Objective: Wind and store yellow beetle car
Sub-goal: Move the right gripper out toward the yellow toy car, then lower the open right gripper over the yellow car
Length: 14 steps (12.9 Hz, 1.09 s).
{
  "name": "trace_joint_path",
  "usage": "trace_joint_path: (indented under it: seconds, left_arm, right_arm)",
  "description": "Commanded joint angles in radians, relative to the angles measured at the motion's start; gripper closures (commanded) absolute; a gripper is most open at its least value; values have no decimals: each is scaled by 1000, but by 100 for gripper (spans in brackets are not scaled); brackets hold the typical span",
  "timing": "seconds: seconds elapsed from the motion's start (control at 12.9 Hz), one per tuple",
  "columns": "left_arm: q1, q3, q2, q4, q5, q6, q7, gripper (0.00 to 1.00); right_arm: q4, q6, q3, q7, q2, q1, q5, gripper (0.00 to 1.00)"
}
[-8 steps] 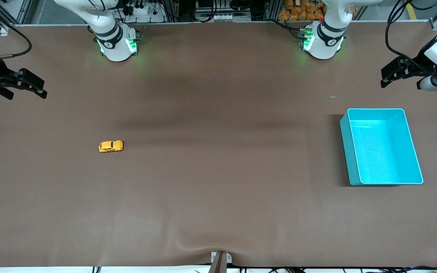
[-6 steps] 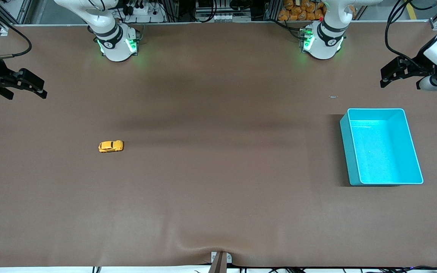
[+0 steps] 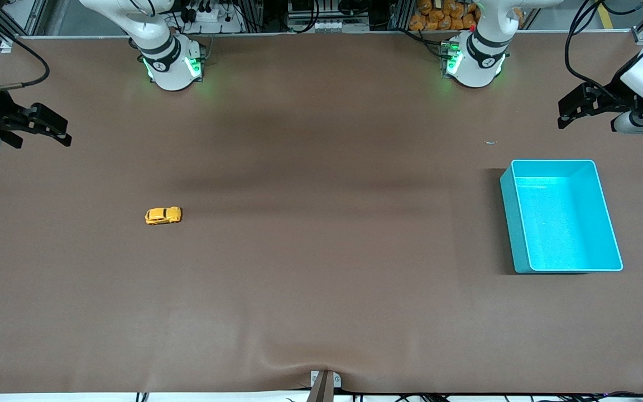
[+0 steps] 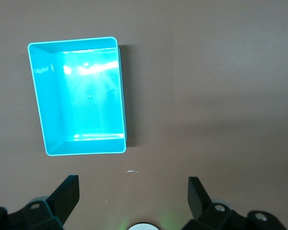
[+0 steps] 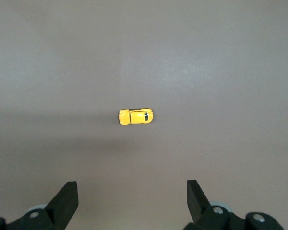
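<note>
The yellow beetle car stands on its wheels on the brown table, toward the right arm's end; it also shows in the right wrist view. The teal bin stands empty toward the left arm's end and shows in the left wrist view. My right gripper is open and empty, raised over the table's edge at the right arm's end, well away from the car; its tips frame the right wrist view. My left gripper is open and empty, raised over the table by the bin.
A small pale scrap lies on the table between the left arm's base and the bin. The right arm's base stands along the table's back edge. A metal bracket sits at the front edge.
Both grippers have shifted very slightly. The car and the bin have not moved.
</note>
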Motion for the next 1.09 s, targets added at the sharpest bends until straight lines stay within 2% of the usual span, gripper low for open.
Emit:
trace_joint_path:
  seconds: [0.0,0.23,0.7,1.01]
  left_arm:
    - [7,-7,5,14,-20,-20,8,0]
    - [7,-12,5,11,-22,-26,6,0]
    - [6,-15,7,13,-22,-28,2,0]
    - [3,-33,30,16,-16,-28,2,0]
  right_arm:
    - [-41,64,4,-125,45,1,-68,0]
    - [-153,193,6,-309,79,1,-76,0]
    - [-176,307,8,-729,277,-14,-62,0]
    - [-369,564,8,-992,285,-11,-62,0]
